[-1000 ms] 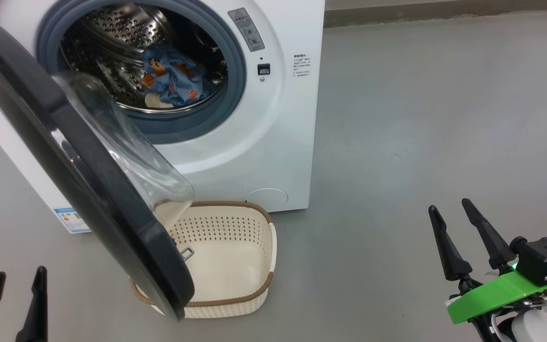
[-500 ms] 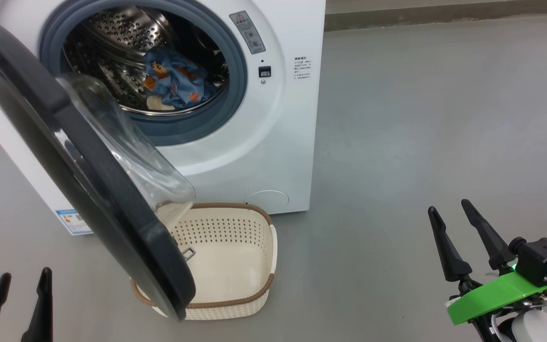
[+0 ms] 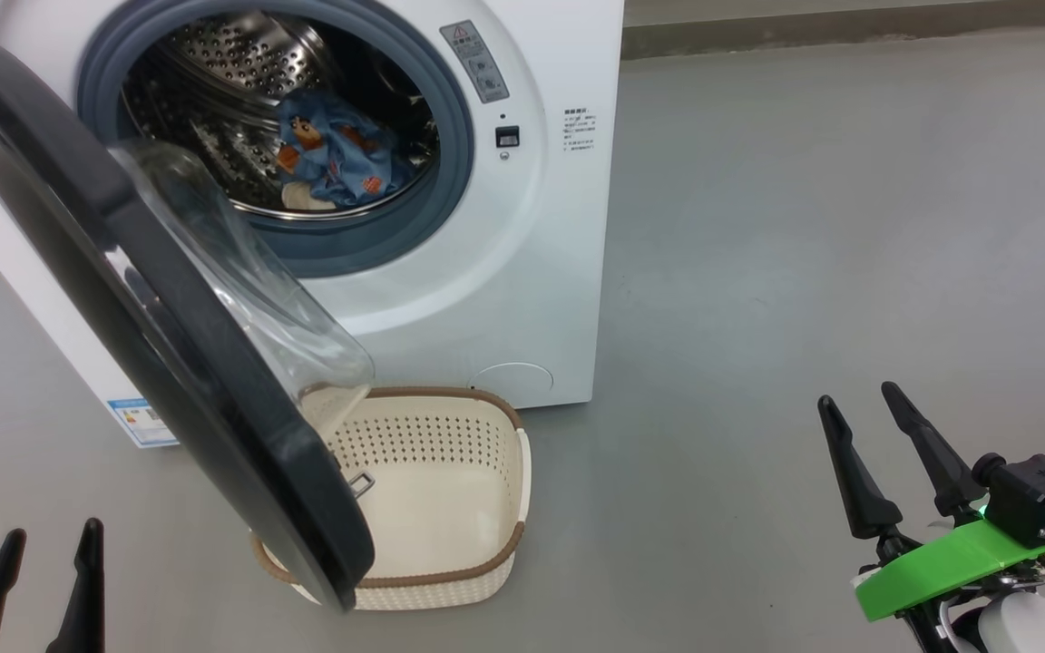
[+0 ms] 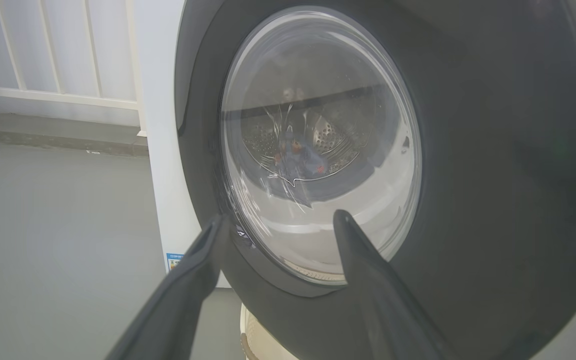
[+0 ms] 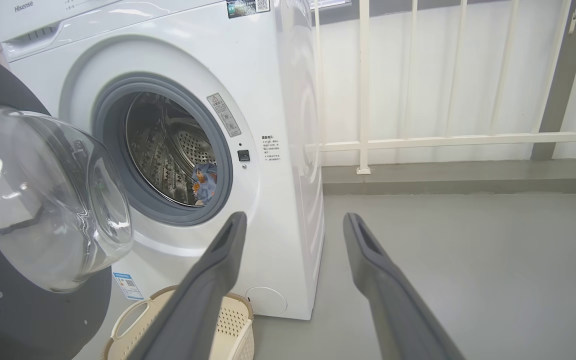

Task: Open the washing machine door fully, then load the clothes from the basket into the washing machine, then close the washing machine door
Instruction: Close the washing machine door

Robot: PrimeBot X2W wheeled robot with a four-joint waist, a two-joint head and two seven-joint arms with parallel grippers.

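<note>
Hanging open on the left side of the washing machine (image 3: 522, 272), the washing machine door (image 3: 250, 435) stands angled out from the front panel, with its wide black rim toward the robot and its clear glass bowl bulging back toward the drum. Inside the washing machine, the clothes (image 3: 332, 159) lie in a light blue heap with orange-brown figures and a bit of cream, low in the steel drum just behind the grey gasket. The basket (image 3: 432, 440) sits on the grey floor (image 3: 804, 227) just in front of the washing machine's lower front, showing its bare cream bottom; in the head view the door's lower edge hides its left part. A blue label sticker (image 3: 143, 422) shows low on the washing machine's front, left of the basket. The left gripper (image 3: 53, 531) is low and out in front of the washing machine on the door's outer side, apart from the rim, its two dark fingers spread wide with nothing between them; its wrist view looks at the door's glass. The right gripper (image 3: 856, 393) is well to the right of the washing machine above the floor, spread wide too and holding nothing.
</note>
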